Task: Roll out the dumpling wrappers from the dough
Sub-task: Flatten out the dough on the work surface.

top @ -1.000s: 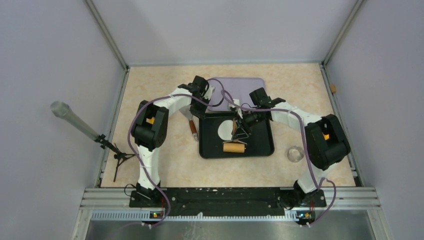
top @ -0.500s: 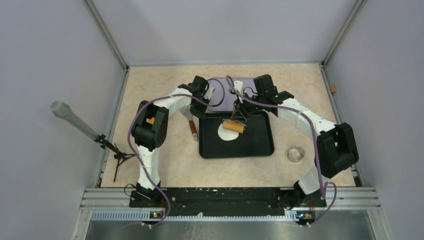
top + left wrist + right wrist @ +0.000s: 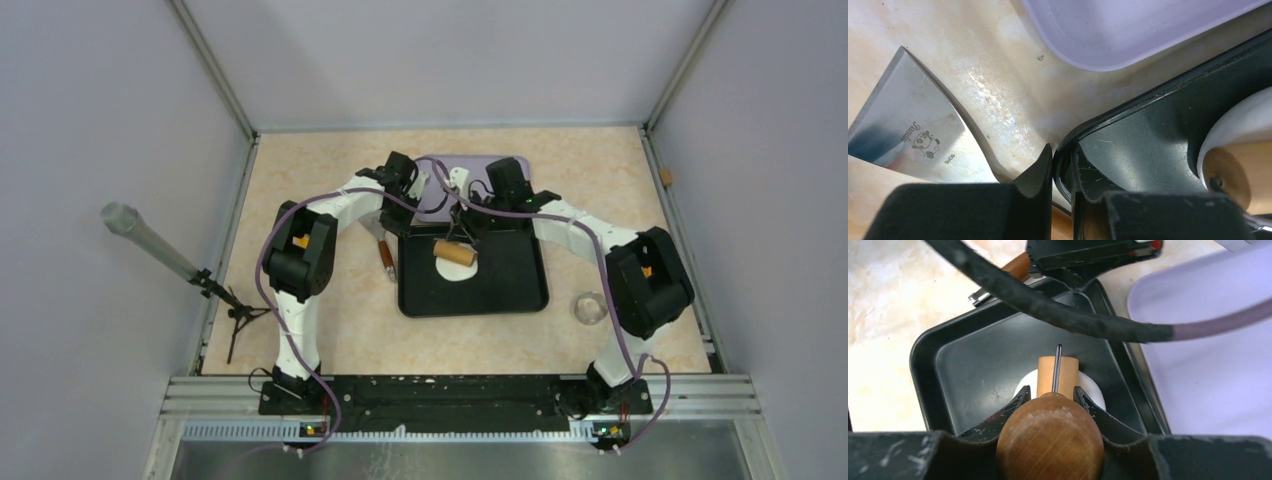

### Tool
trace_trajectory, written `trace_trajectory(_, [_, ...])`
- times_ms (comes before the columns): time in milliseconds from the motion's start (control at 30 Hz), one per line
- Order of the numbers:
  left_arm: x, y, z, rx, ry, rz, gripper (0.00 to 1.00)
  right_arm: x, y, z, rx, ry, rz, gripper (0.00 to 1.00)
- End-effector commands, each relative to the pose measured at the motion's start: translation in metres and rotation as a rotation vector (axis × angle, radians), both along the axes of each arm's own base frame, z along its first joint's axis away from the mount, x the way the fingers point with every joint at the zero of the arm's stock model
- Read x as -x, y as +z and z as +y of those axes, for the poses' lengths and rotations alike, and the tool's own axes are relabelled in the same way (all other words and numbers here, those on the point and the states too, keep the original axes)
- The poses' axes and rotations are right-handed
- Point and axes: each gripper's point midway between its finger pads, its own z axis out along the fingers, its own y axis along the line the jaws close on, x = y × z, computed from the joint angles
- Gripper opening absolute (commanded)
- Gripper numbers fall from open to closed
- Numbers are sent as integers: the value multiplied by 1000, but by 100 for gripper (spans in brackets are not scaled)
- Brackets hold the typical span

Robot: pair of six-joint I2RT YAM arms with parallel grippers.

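The dough (image 3: 452, 270) is a flattened round white piece in the far left part of the black tray (image 3: 505, 285). A wooden roller (image 3: 455, 252) lies across its far half. My right gripper (image 3: 462, 222) is shut on the roller's round wooden handle (image 3: 1050, 440). The roller barrel (image 3: 1058, 372) rests on the dough (image 3: 1091, 388) ahead of the right gripper (image 3: 1052, 395). My left gripper (image 3: 392, 222) is shut on the tray's far left rim (image 3: 1148, 100), one finger on each side of it (image 3: 1062, 160). No small separate wrapper discs show.
A lilac tray (image 3: 478, 172) lies just beyond the black tray. A metal scraper (image 3: 913, 130) with a wooden handle (image 3: 385, 255) lies left of the tray beside my left gripper. A small glass dish (image 3: 590, 306) stands at the right. A grey rod on a stand (image 3: 150, 245) is at the far left.
My right gripper has pushed the roller from the tray's near part away over the dough to its far half, then slightly left. The left gripper has stayed on the rim.
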Motion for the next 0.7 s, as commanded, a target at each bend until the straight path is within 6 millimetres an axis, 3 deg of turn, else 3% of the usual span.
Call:
trace_trajectory(0, [-11, -15, 4, -42, 23, -25, 0, 17, -34, 2, 62, 28, 50, 0])
trace_trajectory(267, [-11, -14, 4, -42, 23, -28, 0, 52, -88, -13, 181, 63, 194, 0])
trace_trajectory(667, [-11, -14, 3, -40, 22, -26, 0, 92, -102, -7, 242, 167, 268, 0])
